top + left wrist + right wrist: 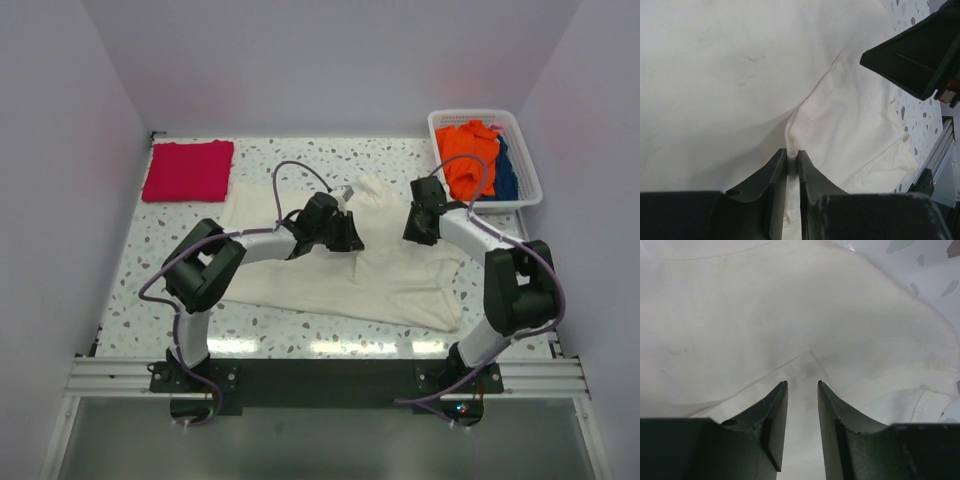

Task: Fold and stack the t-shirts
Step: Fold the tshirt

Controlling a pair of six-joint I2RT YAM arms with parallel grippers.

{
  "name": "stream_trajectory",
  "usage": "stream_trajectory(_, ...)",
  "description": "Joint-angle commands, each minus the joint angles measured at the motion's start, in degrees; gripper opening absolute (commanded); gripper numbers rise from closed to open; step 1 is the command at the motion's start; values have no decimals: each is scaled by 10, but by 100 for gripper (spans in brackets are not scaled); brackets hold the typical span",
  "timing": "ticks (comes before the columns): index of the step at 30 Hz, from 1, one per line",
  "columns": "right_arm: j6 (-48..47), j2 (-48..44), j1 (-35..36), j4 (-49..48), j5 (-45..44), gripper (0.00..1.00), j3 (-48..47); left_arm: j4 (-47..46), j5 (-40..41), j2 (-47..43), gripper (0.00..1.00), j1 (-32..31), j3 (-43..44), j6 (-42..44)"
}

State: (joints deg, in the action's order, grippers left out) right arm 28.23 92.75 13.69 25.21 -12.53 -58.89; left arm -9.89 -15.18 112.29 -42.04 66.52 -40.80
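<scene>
Top view: pink t-shirt [188, 170] lies folded, far left; cream t-shirt [380, 285] sprawls in the middle, only partly folded. Left gripper [792, 154] pinches its cloth; right gripper [802, 386] hovers, jaws slightly parted over a fold. Stacking not yet done.

I see the cream shirt [370, 280] as soft matt cloth, the table [160, 262] smooth and speckled, the basket [475, 113] white plastic.
</scene>
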Motion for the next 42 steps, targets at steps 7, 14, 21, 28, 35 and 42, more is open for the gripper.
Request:
stream_trajectory(7, -6, 65, -2, -18, -16, 43, -38, -29, -4, -6, 20, -1, 10, 19)
stream_trajectory(14, -3, 71, -2, -27, -15, 43, -27, -28, -6, -4, 20, -1, 10, 19)
stream_trajectory(21, 2, 63, -2, -32, -8, 24, -14, -28, -10, -1, 20, -1, 10, 18)
stream_trajectory(28, 2, 46, -2, -27, -7, 2, -14, -29, -13, -1, 21, -1, 10, 18)
stream_trajectory(35, 1, -16, -3, -8, -27, 0, -14, -29, -7, -11, 21, -1, 5, 25)
stream_trajectory(42, -4, -45, -3, 3, -46, 0, -13, -22, 35, -22, 22, -1, -1, 27)
